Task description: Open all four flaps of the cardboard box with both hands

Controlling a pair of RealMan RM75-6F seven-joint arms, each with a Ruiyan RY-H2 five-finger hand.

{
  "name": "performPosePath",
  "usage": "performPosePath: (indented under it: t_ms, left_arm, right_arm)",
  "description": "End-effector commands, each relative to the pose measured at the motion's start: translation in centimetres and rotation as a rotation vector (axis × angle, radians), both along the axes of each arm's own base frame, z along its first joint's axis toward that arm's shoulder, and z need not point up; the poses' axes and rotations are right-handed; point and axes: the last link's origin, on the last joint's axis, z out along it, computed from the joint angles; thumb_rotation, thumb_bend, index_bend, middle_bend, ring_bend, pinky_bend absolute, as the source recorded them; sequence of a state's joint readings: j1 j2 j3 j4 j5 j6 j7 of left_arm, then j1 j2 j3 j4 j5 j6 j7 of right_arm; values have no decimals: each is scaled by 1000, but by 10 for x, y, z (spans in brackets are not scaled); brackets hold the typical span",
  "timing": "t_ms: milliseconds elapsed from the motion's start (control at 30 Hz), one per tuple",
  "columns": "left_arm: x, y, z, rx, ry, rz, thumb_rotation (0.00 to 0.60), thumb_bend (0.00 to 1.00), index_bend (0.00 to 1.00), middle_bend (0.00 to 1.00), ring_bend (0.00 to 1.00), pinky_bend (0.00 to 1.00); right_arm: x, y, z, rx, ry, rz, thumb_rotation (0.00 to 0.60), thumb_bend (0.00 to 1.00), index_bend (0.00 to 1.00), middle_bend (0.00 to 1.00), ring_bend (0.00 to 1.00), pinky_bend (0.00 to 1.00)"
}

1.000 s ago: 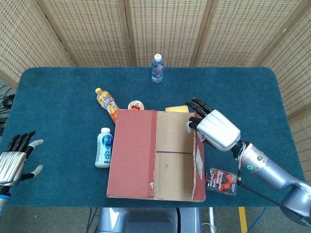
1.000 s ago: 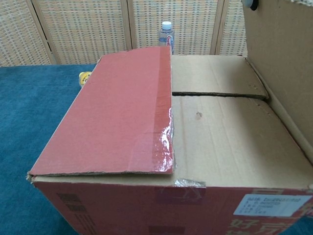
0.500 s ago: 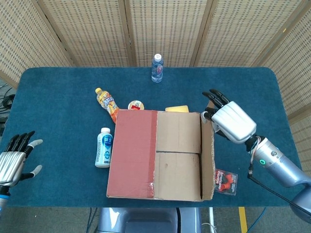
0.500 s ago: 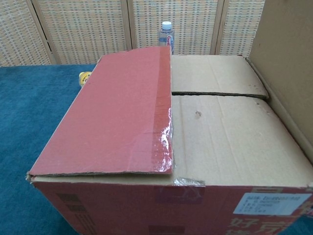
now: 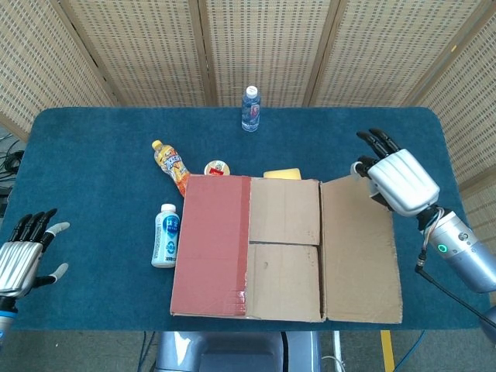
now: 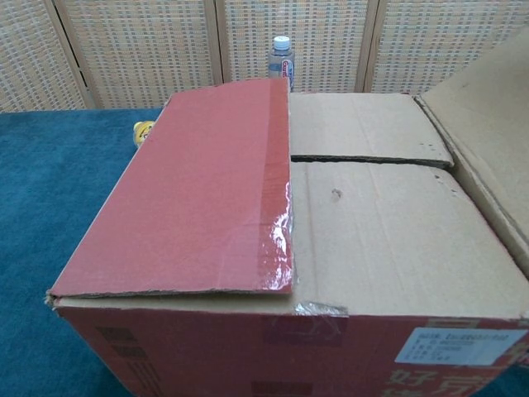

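Right robot hand (image 5: 397, 180) empty, fingers close together, beside folded-out box flap (image 5: 360, 248), left robot hand (image 5: 22, 260) spread wide

box (image 5: 263, 256) mid-table, bottles (image 5: 167, 235) left

Little can be read. The cardboard box (image 6: 331, 248) carries large tan Chinese characters along its front lower edge, one looking like "好", cut off by the frame. A white sticker (image 6: 459, 346) beside them holds small print too fine to read. The labels on the water bottle (image 6: 281, 59) and the orange drink bottle (image 5: 172, 164) are illegible.
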State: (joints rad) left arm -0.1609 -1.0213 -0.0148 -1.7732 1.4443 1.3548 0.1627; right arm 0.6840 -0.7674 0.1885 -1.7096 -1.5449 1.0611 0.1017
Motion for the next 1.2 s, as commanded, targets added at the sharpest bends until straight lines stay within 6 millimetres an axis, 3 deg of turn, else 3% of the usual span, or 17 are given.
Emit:
performPosePath:
  t_ms: [33, 267, 400, 600, 933, 1033, 1200]
  left_arm:
    - [0, 0, 0, -4, 3, -3, 583, 274, 216, 44, 43, 19]
    - [16, 10, 0, -46, -4, -80, 584, 272, 216, 44, 43, 19]
    - [38, 25, 7, -90, 15, -205, 584, 271, 216, 44, 43, 19]
    - [58, 37, 10, -136, 19, -307, 583, 272, 216, 44, 43, 19]
    - [91, 55, 8, -246, 27, -432, 584, 303, 207, 44, 43, 19]
    - [106, 63, 7, -300, 34, -481, 583, 339, 204, 44, 43, 19]
    - [139, 78, -1, -432, 44, -580, 599, 496, 203, 44, 43, 19]
  right_arm:
    - [-7, 0, 1, -8, 4, -19, 600, 1000, 508, 518, 90, 62]
    - [-26, 2, -1, -24, -18, -67, 600, 1000, 490, 442, 90, 62]
    - [-45, 9, -12, -41, -39, -135, 600, 1000, 393, 337, 71, 62]
    - [-55, 19, -25, -60, -68, -200, 600, 1000, 258, 216, 2, 62]
    - [-73, 37, -41, -97, -96, -283, 600, 1000, 168, 139, 0, 62]
    - [-81, 45, -47, -110, -101, -315, 600, 1000, 155, 131, 0, 62]
    - [-94, 61, -55, -147, -117, -369, 600, 1000, 142, 125, 0, 62]
